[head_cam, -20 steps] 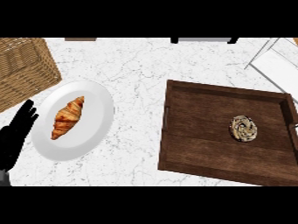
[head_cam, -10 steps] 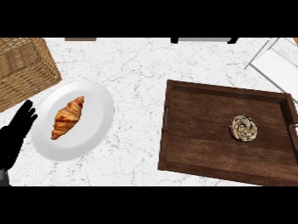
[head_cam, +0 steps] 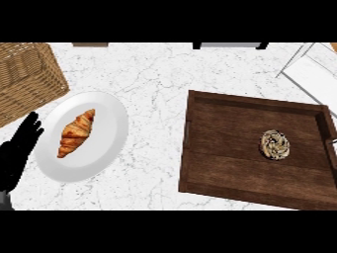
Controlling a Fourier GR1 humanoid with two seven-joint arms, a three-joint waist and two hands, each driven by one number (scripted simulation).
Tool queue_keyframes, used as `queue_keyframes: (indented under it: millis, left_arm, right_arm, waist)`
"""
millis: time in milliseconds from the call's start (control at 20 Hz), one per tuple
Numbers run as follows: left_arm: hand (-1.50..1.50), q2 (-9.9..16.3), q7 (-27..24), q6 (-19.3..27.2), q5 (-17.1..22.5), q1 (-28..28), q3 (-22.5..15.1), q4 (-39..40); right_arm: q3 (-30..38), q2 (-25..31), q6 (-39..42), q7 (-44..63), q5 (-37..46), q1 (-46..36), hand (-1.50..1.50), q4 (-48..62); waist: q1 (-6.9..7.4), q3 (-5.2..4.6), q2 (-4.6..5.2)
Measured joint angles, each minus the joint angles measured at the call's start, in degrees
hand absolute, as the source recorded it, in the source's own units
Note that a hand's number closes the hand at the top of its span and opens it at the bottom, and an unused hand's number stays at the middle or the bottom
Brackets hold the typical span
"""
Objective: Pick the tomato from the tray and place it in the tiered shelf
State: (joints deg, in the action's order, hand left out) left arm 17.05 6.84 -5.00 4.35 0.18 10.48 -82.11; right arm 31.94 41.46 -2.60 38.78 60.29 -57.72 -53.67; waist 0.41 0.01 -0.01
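- Work on the task is not yet showing any progress: a small, round, mottled beige-and-brown object [head_cam: 275, 145] is lying alone on the floor of the dark wooden tray [head_cam: 222, 183], right of its middle and apart from every wall.
- Nothing red or tomato-like is appearing anywhere on the white marble counter [head_cam: 156, 79]; the mottled piece is the only item on the tray, so it is probably standing in for the task's thing.
- The robot's black left hand [head_cam: 10, 153] is resting at the lower left edge, fingers straight and spread, holding nothing, just beside the rim of the white oval plate [head_cam: 105, 123] bearing a golden croissant [head_cam: 76, 132].
- The right hand is not showing in the head view.
- A white wire-framed shelf [head_cam: 316, 79], only partly in view at the upper right, is waiting beyond the tray's far corner; nothing is visible on the part in view.
- A woven wicker basket [head_cam: 14, 79] is sitting at the upper left, beside the plate.
- Reaching, grasping, carrying and placing are all seemingly remaining to be done.
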Motion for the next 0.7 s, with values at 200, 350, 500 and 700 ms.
queue_keyframes:
  millis: [200,350,500,700]
  left_arm:
    - [0.0,-0.1,0.2,0.0,-0.1,0.9,0.2,-1.2]
    - [0.0,0.0,-0.4,-0.2,-0.2,1.0,0.7,-0.4]
    - [0.0,-0.1,-1.4,-0.4,-0.2,1.4,1.1,0.4]
    - [0.0,-0.5,-2.1,-0.4,-0.4,2.4,1.2,0.4]
  right_arm:
    - [3.3,-0.4,-1.0,0.2,-4.8,0.1,-1.5,-2.2]
    - [5.2,-0.3,-0.1,0.9,-8.5,0.7,-1.5,-6.5]
    - [6.7,-0.2,0.3,1.9,-11.5,1.4,-1.5,-12.1]
    - [9.3,2.0,4.4,5.2,-15.5,3.3,-1.5,-21.5]
  waist:
    - [-0.13,0.01,-0.08]
    - [-0.52,0.0,-0.18]
    - [-0.83,-0.02,-0.29]
    - [-1.31,-0.04,-0.47]
